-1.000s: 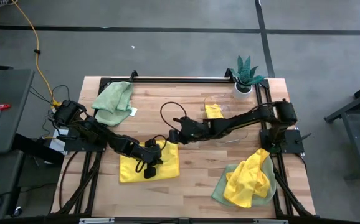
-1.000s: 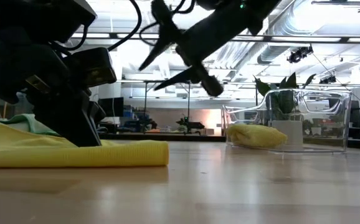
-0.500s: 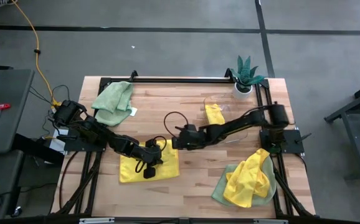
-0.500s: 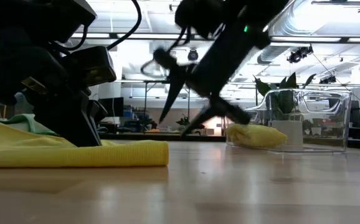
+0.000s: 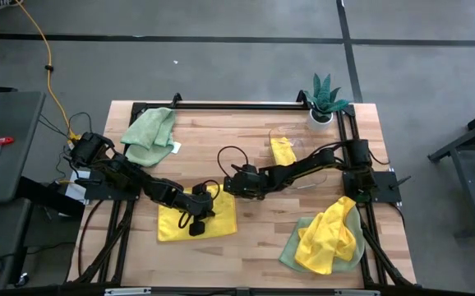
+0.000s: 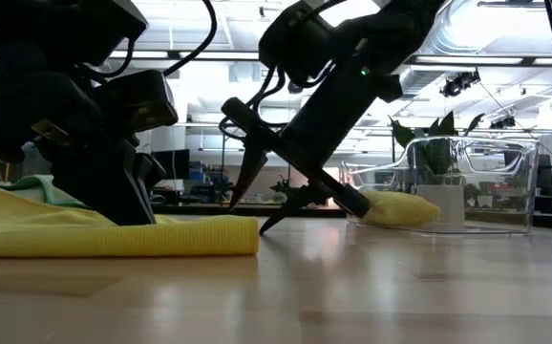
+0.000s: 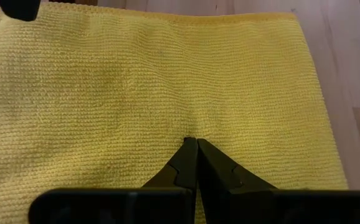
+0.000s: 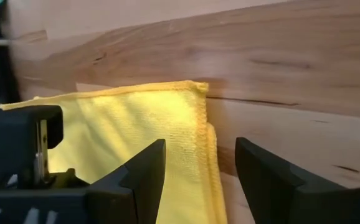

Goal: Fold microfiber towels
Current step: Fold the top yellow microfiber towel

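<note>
A folded yellow towel (image 5: 209, 215) lies flat on the table's near left half. My left gripper (image 5: 195, 219) is shut, its tips down on the towel's middle. My right gripper (image 5: 226, 188) is open at the towel's far right corner (image 8: 198, 90), slanting down from the right. One of its fingers (image 8: 144, 171) stands over the cloth, the other (image 8: 264, 177) over bare wood beside the towel's edge. In the low view the lower fingertip (image 6: 265, 229) is down at the table by the towel's end (image 6: 249, 234). My left gripper presses its shut fingertips (image 7: 195, 146) down on the yellow towel's upper face (image 7: 195, 118), near its middle, slanting from above. The towel lies flat on the table under them. My right gripper stands astride the towel's right edge (image 8: 208, 140); whether a finger touches cloth, I cannot tell.
A sage green towel (image 5: 149, 127) lies at the far left. A clear bin (image 5: 303, 168) holding a folded yellow towel (image 5: 282, 149) stands right of centre, under the right arm. A heap of yellow and green towels (image 5: 328, 238) is at the near right; a potted plant (image 5: 326, 99) far right.
My right gripper has come down from well above the table, almost straight, to the yellow towel's far right corner, rolling about its own line as it sank; its fingers have stayed open. The towel and my left gripper have kept still.
</note>
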